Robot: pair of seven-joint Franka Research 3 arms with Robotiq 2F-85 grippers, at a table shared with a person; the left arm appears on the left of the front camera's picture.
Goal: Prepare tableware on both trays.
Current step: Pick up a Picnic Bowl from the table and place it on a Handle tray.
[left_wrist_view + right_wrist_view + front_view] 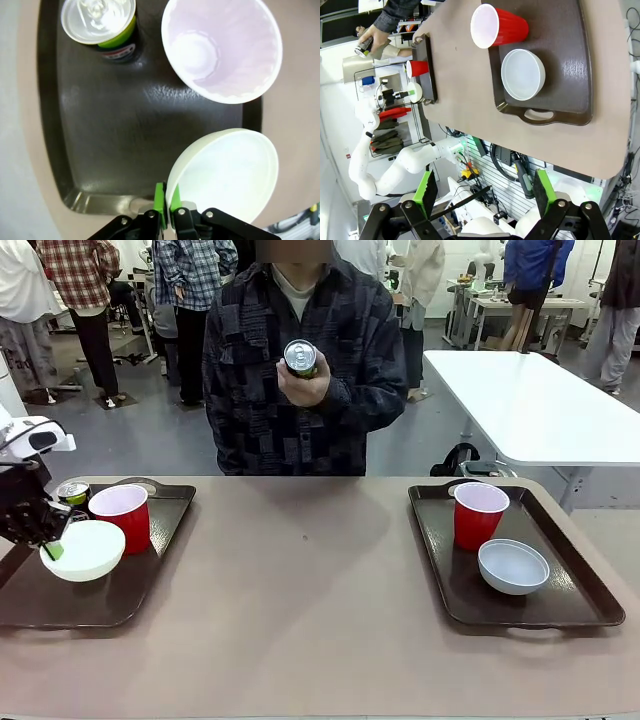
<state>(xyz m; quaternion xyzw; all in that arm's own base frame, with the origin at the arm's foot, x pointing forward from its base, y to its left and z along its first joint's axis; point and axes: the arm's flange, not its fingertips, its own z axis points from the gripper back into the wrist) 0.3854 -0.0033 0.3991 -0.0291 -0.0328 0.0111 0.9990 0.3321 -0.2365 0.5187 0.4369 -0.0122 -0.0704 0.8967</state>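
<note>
On the left tray (150, 580) stand a red cup (120, 515) and a dark soda can (73, 493) with a green band. My left gripper (50, 545) is shut on the rim of a white bowl (83, 550) at the tray's left front. In the left wrist view the green pads (160, 197) pinch the bowl's (225, 172) edge, beyond which are the cup (221, 47) and the can (100, 22). The right tray (580, 590) holds a red cup (478, 515) and a white bowl (513, 566). My right gripper (485, 192) hangs open high up, off to the side of that tray (570, 65).
A person stands at the far side of the table and holds a second soda can (300, 358) up at chest height. The brown tabletop (300, 580) lies bare between the trays. A white table (530, 400) stands behind on the right.
</note>
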